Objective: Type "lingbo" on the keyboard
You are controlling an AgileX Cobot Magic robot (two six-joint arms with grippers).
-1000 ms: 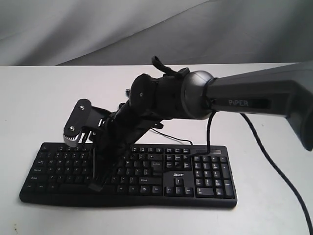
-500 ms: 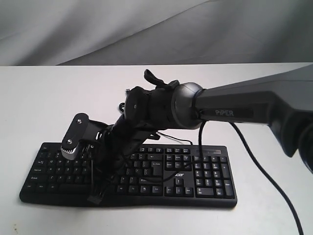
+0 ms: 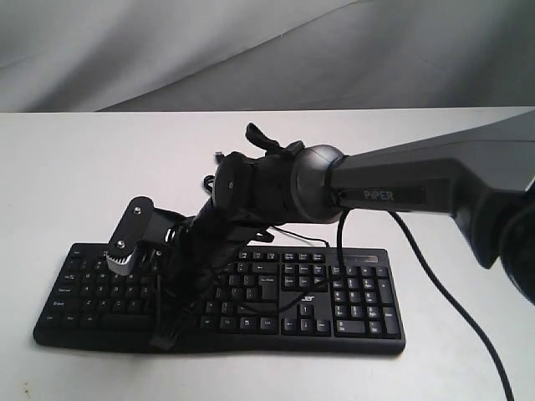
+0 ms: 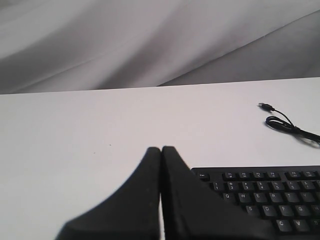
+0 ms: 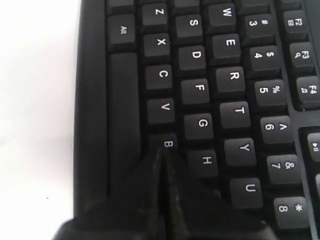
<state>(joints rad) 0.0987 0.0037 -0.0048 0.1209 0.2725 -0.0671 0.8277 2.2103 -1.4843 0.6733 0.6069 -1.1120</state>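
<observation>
Right fingers (image 5: 150,200), pressed together, hide the keyboard (image 3: 359,309) beside its B key (image 5: 167,143); left fingers (image 4: 140,200) likewise closed.

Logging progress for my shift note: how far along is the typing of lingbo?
Done: nothing shows typed text, so l-i-n is unconfirmed. In hand: the right pincer, shut, has its tip at the B key of the keyboard. Remaining: probably g, b and o. The left pincer, shut, hangs off the keys.

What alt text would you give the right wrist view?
The closed right gripper points its joined tips at the B key of a black keyboard, with letter and number keys legible around it and a strip of white table alongside.
</observation>
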